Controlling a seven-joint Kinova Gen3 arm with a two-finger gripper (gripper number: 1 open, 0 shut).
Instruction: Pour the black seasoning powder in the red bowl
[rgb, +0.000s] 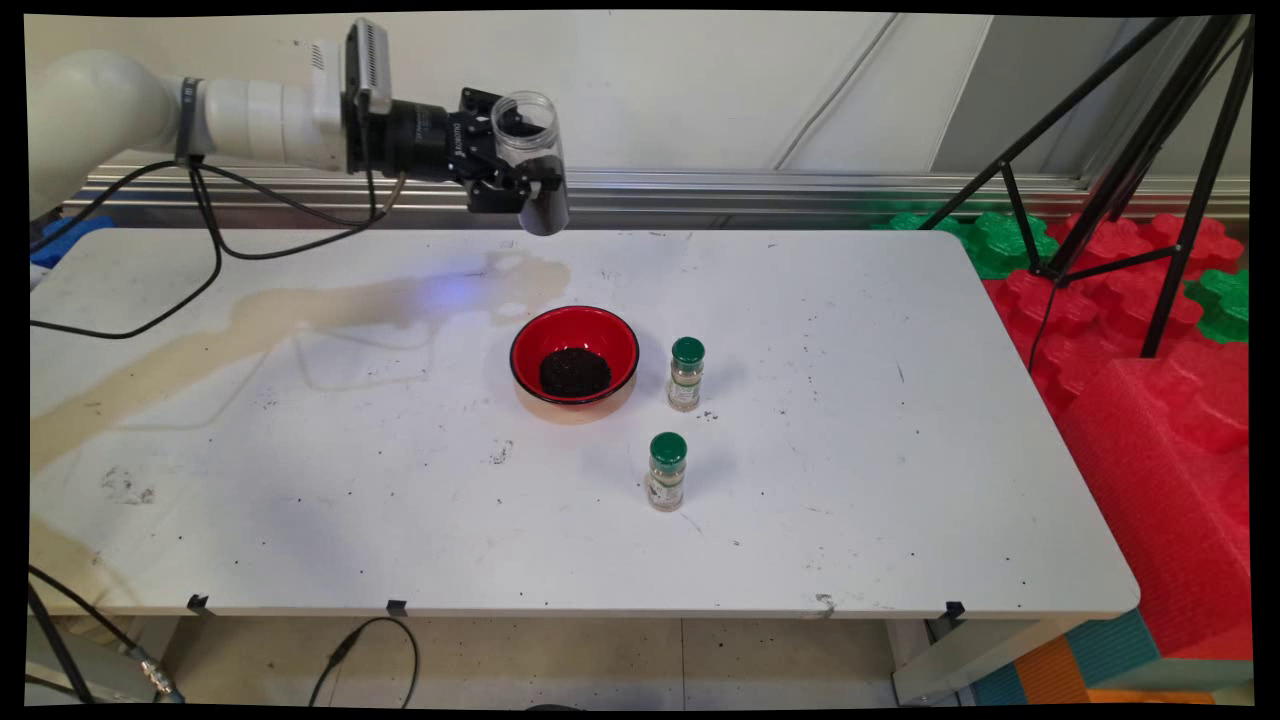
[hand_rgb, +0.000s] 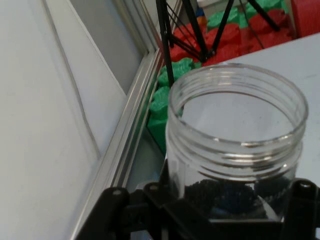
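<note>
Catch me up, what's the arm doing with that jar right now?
The gripper is shut on a clear open jar, holding it high above the far side of the white table. The jar is roughly upright, lidless, with dark granules in its bottom. Below it on the table stands a red bowl with a heap of the same dark granules inside. Right of the bowl stand two small green-capped bottles, one beside it and one nearer the camera.
</note>
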